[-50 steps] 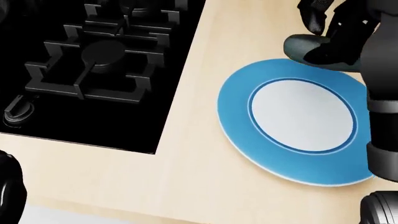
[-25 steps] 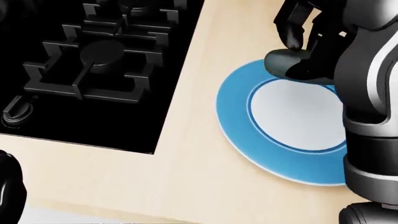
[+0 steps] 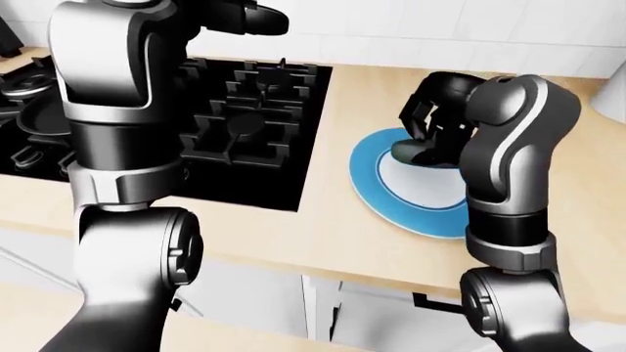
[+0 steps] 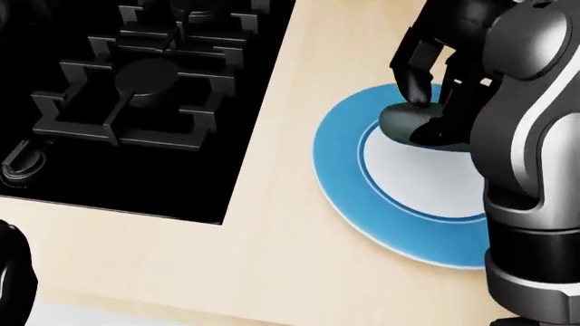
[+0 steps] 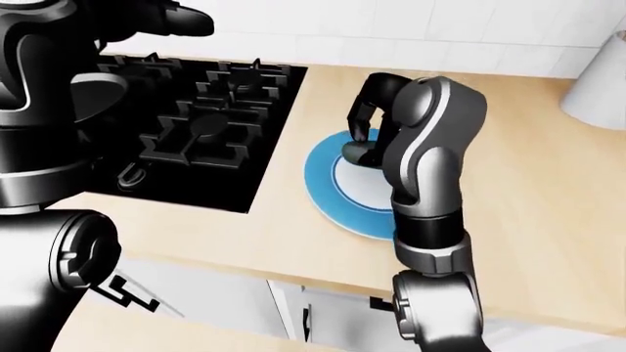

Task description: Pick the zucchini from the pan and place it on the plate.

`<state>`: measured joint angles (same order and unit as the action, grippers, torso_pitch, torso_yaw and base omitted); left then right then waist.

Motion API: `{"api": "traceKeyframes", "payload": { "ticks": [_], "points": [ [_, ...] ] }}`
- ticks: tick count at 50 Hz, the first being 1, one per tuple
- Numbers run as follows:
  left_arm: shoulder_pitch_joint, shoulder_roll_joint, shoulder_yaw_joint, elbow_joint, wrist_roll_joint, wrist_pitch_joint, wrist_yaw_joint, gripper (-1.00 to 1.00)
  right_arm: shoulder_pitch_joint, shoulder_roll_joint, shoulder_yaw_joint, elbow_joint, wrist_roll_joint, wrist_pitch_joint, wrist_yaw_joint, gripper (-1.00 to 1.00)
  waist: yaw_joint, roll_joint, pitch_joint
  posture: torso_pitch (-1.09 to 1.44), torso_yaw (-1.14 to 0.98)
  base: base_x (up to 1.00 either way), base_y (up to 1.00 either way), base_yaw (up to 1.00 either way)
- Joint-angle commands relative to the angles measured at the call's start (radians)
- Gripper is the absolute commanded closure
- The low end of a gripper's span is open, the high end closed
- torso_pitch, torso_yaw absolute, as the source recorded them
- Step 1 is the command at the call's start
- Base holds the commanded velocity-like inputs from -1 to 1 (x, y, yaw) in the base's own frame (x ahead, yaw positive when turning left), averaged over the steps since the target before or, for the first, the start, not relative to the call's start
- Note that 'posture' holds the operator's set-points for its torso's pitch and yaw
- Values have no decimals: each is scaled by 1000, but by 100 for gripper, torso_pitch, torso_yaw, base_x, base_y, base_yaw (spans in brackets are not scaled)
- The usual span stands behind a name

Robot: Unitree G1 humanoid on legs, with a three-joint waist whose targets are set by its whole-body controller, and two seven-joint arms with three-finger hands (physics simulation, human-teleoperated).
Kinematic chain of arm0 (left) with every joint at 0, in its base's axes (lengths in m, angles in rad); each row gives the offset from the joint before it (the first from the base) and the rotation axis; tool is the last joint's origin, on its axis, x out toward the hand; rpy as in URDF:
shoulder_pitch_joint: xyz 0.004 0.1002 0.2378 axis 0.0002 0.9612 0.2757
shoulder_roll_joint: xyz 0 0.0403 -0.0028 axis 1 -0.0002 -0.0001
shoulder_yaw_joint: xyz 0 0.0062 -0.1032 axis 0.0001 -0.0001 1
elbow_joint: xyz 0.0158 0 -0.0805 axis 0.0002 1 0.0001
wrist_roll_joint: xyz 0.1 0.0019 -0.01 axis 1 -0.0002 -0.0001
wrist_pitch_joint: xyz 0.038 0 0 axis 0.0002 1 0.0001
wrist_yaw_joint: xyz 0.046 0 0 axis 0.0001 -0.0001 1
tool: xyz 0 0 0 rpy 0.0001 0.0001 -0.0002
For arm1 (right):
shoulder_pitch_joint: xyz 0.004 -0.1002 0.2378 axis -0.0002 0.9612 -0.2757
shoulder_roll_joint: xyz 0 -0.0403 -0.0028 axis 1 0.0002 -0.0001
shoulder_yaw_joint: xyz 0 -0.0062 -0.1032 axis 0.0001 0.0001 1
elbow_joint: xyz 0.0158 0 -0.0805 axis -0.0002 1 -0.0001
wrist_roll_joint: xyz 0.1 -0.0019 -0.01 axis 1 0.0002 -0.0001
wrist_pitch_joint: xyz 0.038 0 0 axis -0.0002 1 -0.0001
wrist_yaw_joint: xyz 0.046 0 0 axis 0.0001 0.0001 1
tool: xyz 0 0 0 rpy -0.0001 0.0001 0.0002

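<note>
Blue-rimmed, with a white centre, the round plate (image 4: 349, 204) lies on the pale wooden bench (image 4: 272, 258), just right of the black gas stove (image 4: 136, 102) with its dark cast grates. The dark green, rounded zucchini (image 4: 408, 122) sits over the plate's upper part, where blue rim meets white centre; whether it touches the plate or hangs just above it cannot be told. The robot's black right hand (image 4: 430, 81) reaches down from the top of the head view, its dark fingers (image 4: 413, 71) curled round the zucchini and pinching it from above and behind. The glossy grey and black right forearm covers the plate's right side in all three views.

In the left-eye view the left arm rises at the left edge, and the left hand (image 3: 249, 18) is a dark shape above the stove near the top; its fingers are too indistinct to say whether they are spread or pressed together. A dark pan (image 3: 29, 121) rests on the stove's left part in that view.
</note>
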<state>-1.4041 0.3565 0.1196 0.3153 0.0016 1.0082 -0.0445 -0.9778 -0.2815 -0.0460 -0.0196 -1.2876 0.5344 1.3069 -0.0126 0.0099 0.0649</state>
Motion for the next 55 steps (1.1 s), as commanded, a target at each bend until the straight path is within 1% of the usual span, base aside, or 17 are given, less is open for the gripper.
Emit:
{"api": "traceKeyframes", "payload": {
  "ticks": [1, 13, 18, 19, 20, 21, 31, 46, 50, 54, 55],
  "points": [
    [-40, 11, 6, -29, 3, -31, 2, -100, -29, -6, -7, -33, -7, -8, -22, 100, 0, -1, -34, 0, 0, 0, 0, 0],
    [-43, 14, 6, -22, 4, -36, 0, -100, 19, 5, -6, -27, -7, -18, -46, 100, 0, -1, -36, 0, 0, 0, 0, 0],
    [-41, 10, 6, -20, 5, -38, 3, -100, 18, 3, -8, -28, -7, -19, -49, 100, 1, -1, -36, 0, 0, 0, 0, 0],
    [-41, 10, 5, -21, 5, -38, 2, -100, 18, 2, -9, -29, -7, -20, -50, 91, 1, -1, -36, 0, 0, 0, 0, 0],
    [-42, 11, 6, -21, 5, -37, 2, -100, 19, 1, -9, -30, -8, -19, -48, 0, 1, -1, -36, 0, 0, 0, 0, 0],
    [-44, 11, 6, -23, 5, -35, 2, -100, 18, 1, -9, -30, -9, -18, -47, -100, 1, -1, -36, 0, 0, 0, 0, 0],
    [-39, 12, 7, -27, 4, -34, 1, -100, 15, 9, -4, -24, -15, -16, -46, -100, 0, -2, -36, 0, 0, 0, 0, 0],
    [-42, 13, 6, -31, 5, -27, 0, -100, -13, -1, -13, -13, -11, -3, -43, -100, 1, -2, -36, 0, 0, 0, 0, 0],
    [-44, 11, 4, -24, 7, -32, -1, -100, -35, -7, -16, -3, -7, 8, -42, -100, 1, -2, -36, 0, 0, 0, 0, 0],
    [-49, 12, 4, -21, 9, -31, -2, -100, -99, -6, -32, 14, 16, 56, -44, -100, 1, -2, -36, 0, 0, 0, 0, 0],
    [-49, 12, 4, -22, 9, -30, -3, -100, -121, 5, -45, 22, 35, 92, -40, -100, 1, -1, -36, 0, 0, 0, 0, 0]
  ]
}}
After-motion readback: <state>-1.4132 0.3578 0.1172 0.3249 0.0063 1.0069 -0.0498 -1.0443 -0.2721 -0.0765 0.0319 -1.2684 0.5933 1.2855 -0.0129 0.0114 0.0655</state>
